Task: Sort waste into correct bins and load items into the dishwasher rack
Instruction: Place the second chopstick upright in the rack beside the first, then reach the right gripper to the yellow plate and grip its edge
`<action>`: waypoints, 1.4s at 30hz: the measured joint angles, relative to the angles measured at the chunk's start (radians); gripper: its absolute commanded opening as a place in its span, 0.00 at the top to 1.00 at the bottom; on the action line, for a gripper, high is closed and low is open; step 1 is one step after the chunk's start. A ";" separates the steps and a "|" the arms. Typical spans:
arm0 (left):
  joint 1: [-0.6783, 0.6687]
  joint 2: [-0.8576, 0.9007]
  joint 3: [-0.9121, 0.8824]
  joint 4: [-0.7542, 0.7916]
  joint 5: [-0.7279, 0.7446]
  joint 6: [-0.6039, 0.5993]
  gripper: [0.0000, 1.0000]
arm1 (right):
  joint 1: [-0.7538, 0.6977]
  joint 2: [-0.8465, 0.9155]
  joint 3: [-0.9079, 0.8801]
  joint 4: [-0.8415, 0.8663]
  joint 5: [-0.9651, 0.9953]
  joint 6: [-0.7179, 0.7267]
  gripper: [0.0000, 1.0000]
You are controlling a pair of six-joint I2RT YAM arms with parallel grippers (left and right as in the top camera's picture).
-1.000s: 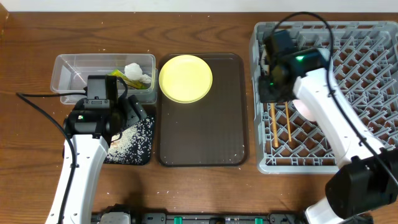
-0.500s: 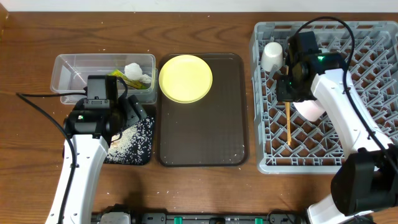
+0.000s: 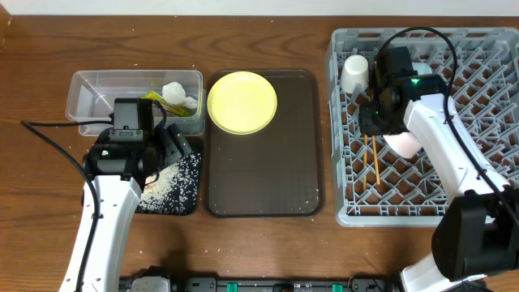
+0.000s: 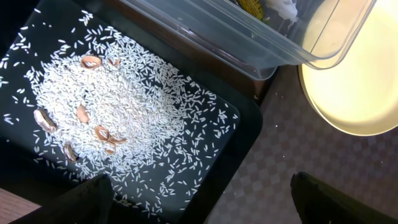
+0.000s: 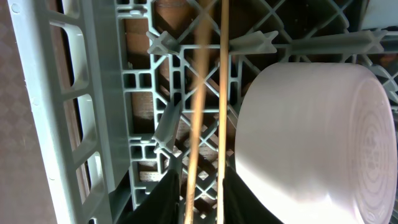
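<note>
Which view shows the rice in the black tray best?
Left wrist: the rice grains fill the left part of the frame, spread over the black tray, brownish scraps among them. Overhead shows only a white patch partly hidden by the left arm. Right wrist shows none.

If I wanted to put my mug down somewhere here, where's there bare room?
The brown serving tray is bare below the yellow plate. The table is bare behind the clear tub. The rack is crowded on its left side: cup, pale pink bowl, chopsticks and the right gripper.
</note>
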 measured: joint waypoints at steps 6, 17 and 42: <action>0.000 0.000 0.000 0.000 0.000 0.000 0.06 | 0.000 0.000 0.005 -0.007 -0.054 -0.018 0.71; 0.000 0.000 0.000 0.000 0.000 0.000 0.06 | 0.142 -0.001 0.119 0.161 -0.401 -0.054 0.69; 0.000 0.000 0.000 0.000 0.000 0.000 0.06 | 0.497 0.356 0.122 0.671 -0.142 0.014 0.58</action>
